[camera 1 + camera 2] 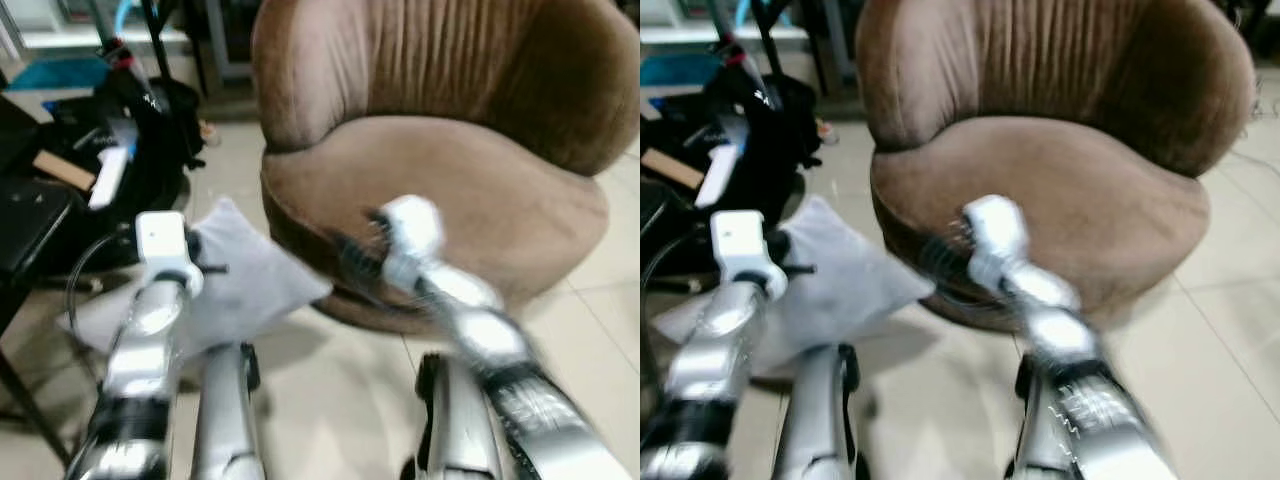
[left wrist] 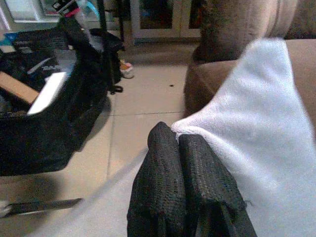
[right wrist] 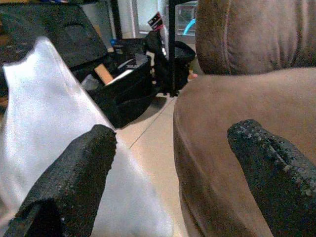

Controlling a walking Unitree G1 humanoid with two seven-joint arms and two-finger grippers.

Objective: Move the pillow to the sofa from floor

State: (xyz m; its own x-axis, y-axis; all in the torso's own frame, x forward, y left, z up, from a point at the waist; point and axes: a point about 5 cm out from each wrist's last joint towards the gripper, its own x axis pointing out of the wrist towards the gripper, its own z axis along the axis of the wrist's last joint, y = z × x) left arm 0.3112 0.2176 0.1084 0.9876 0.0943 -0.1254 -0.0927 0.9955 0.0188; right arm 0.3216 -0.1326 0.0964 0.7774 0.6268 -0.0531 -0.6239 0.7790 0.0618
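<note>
A pale grey pillow (image 1: 250, 285) hangs low over the tiled floor, just left of the round brown sofa (image 1: 440, 170), one corner pointing up. My left gripper (image 2: 175, 136) sits at the pillow's left edge with its fingers pressed together and the fabric (image 2: 256, 118) pinched at their tips. My right gripper (image 3: 173, 136) hovers open between the pillow's right side (image 3: 44, 108) and the sofa's front (image 3: 222, 123), nothing between its fingers (image 3: 84, 163). In the left eye view the right gripper (image 1: 352, 252) is blurred against the seat's front edge.
An open black bag (image 1: 120, 150) full of gear lies on the floor to the left, with black stand poles (image 1: 155, 40) behind it. Pale floor tiles (image 1: 330, 400) run in front of the sofa. My silver legs (image 1: 225, 420) stand at the bottom.
</note>
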